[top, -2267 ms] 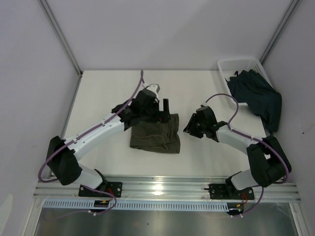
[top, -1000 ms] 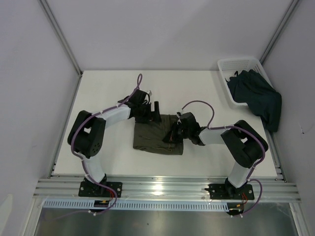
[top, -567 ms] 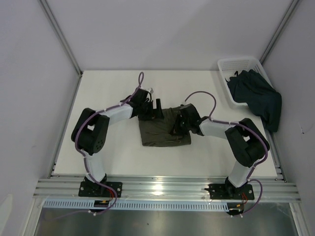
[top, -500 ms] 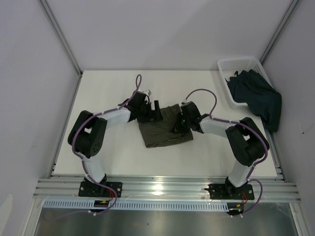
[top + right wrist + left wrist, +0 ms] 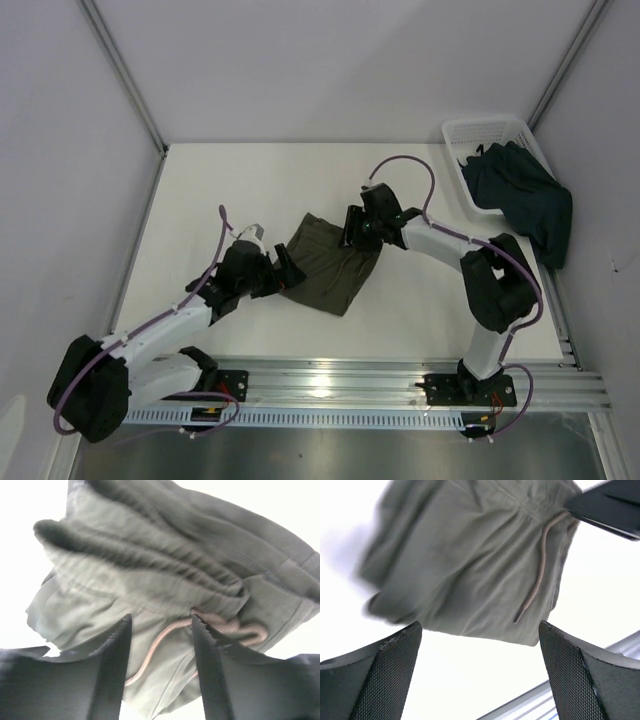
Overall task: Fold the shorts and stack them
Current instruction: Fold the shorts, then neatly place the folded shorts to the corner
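Olive-green shorts [image 5: 330, 268], folded; left gripper [image 5: 287, 277] spread wide at 9 o'clock, right gripper [image 5: 353, 232] parted at 1 o'clock, nothing clamped. Edges are best squared before navy shorts [image 5: 520, 195] are fetched.

olive shorts [image 5: 325, 270] matt wrinkled cloth, navy-teal shorts [image 5: 525, 200] matt cloth, basket [image 5: 487, 124] white plastic mesh, bench [image 5: 220, 180] smooth matt white, near-edge rail [image 5: 340, 375] shiny metal

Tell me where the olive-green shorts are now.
In the top view, the olive-green shorts lie mid-table, between the left pincer and the right pincer, well left of the white basket.
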Tool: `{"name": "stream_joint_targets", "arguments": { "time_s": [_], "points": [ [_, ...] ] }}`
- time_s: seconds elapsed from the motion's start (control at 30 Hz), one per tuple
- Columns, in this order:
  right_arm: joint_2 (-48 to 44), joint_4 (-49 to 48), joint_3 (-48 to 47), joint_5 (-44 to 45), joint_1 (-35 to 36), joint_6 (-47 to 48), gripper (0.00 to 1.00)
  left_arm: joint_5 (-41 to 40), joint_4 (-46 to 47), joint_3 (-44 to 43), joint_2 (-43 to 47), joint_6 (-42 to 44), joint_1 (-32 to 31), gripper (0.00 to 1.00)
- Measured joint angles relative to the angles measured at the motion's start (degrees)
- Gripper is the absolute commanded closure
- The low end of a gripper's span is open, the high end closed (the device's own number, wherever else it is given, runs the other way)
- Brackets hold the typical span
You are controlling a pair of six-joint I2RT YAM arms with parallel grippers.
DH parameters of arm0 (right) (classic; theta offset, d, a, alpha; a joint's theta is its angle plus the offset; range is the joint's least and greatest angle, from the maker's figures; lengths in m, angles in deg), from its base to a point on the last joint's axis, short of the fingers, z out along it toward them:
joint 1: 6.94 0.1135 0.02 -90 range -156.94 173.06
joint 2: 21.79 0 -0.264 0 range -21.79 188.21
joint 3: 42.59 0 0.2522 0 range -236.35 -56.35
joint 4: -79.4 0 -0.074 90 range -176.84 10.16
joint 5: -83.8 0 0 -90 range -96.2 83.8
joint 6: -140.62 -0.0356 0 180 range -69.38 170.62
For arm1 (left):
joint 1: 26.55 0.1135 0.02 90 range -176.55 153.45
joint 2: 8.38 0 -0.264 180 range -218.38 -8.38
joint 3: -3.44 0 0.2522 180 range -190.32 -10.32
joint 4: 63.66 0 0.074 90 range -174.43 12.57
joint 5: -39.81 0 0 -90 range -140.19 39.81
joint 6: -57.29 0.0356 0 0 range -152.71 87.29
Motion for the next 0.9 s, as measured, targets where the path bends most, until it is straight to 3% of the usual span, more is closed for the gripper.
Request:
{"name": "stream_joint_targets", "arguments": {
  "time_s": [0.2,0.4,0.47,0.57,0.8,0.9],
  "points": [
    [-12.2,3.6,3.1,4.9,2.4,-0.7,0.38,-7.3,-11.8,-6.3,6.2,2.2,0.4,0.01],
    [-21.1,5.0,13.6,11.4,7.7,-9.1,0.36,-10.7,-16.2,-17.0,-2.3,10.5,2.8,0.01],
    [-21.4,6.5,16.5,13.9,10.2,-12.9,0.27,-12.0,-16.6,-20.5,-7.0,13.7,3.0,0.01],
    [-20.5,8.7,17.8,17.4,13.9,-17.6,0.22,-11.3,-16.0,-23.7,-13.6,17.6,4.2,0.01],
    [-13.4,6.3,17.5,20.2,16.1,-24.1,0.25,-8.4,-11.8,-23.7,-20.7,21.8,5.7,0.01],
    [-11.1,5.9,16.8,21.1,16.1,-25.5,0.34,-7.9,-10.2,-24.0,-24.1,22.9,5.7,0.01]
  ]
}}
